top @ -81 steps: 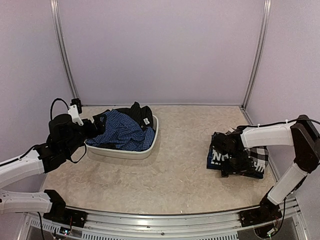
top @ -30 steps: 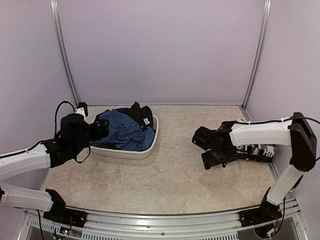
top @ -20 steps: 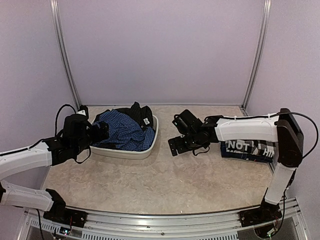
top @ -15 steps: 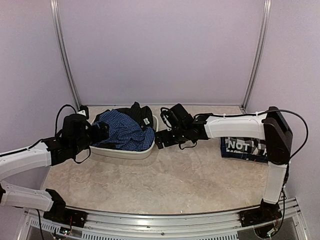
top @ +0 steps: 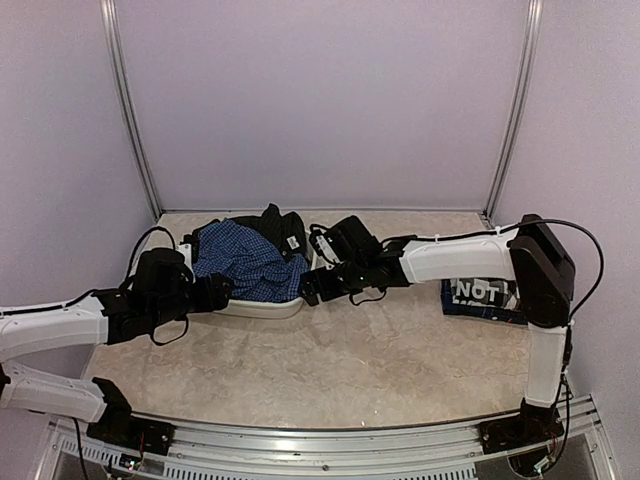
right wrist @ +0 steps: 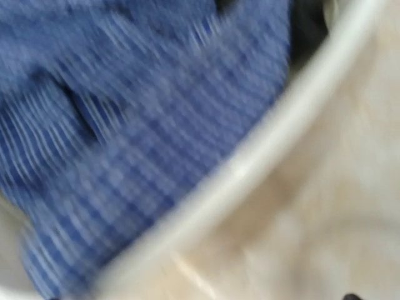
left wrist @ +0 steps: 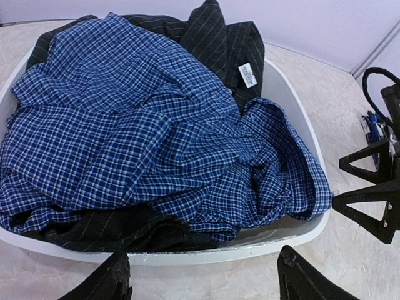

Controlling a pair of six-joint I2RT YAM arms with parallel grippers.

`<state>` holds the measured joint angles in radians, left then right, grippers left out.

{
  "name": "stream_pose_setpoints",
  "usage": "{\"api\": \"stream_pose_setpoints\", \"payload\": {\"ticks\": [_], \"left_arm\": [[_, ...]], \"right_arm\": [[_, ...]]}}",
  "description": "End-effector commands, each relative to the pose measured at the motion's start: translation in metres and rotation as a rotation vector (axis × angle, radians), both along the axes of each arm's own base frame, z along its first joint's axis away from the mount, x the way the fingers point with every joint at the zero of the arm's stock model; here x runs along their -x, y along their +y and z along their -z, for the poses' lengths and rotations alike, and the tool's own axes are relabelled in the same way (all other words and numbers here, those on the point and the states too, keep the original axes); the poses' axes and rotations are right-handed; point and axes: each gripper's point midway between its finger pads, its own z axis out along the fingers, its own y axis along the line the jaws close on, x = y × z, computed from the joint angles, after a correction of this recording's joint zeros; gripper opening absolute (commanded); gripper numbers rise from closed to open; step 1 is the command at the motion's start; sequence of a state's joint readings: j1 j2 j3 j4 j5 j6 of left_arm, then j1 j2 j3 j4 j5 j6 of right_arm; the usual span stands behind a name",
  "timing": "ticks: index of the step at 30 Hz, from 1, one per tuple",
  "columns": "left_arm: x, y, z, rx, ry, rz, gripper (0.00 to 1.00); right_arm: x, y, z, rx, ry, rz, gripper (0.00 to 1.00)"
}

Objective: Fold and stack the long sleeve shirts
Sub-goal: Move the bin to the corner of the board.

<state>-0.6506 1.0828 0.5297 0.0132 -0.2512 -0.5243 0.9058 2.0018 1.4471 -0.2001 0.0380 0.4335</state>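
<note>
Step in hand, as judged: fetching the next garment from the tub (top: 262, 308). One shirt is already folded; two remain unfolded.

Left gripper (top: 218, 290): fingers spread wide, nothing between them. It sits low at the tub's near-left wall. The blue check shirt (left wrist: 144, 144) lies directly ahead of it, just over the rim, heaped and crumpled.

Right gripper (top: 308, 285): fingers also spread and holding nothing (the left wrist view shows both of them apart). It stands just outside the tub's opposite wall, facing the left gripper across the heap. Its own camera is blurred and gives only blue cloth and white rim at close range.

The black shirt (left wrist: 219, 44) lies beyond and beneath the blue one as seen from the left gripper, with a white label showing. The black-and-white check shirt (top: 488, 296) lies folded on the table (top: 340, 370), well behind the right gripper, back along its forearm.

Next move, as judged: each gripper must clear the rim, come down on a separate part of the blue cloth and pinch the top layer only.

Obstructions: the tub wall stands between both grippers and the cloth. The black shirt is tangled under the blue and may lift with it. The grippers are near each other, so contact between them is a risk.
</note>
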Motion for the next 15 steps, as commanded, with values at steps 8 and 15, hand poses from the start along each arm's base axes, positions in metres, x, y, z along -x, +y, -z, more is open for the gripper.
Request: {"api": "stream_pose_setpoints", "payload": {"ticks": [8, 15], "left_arm": [[0.012, -0.106, -0.069, -0.198, -0.193, 0.549, 0.76], [0.020, -0.141, -0.043, -0.520, -0.141, 0.861, 0.75]], "right_arm": [[0.022, -0.075, -0.024, 0.027, -0.026, 0.031, 0.95], [0.023, -0.114, -0.028, -0.037, -0.057, 0.067, 0.95]]}}
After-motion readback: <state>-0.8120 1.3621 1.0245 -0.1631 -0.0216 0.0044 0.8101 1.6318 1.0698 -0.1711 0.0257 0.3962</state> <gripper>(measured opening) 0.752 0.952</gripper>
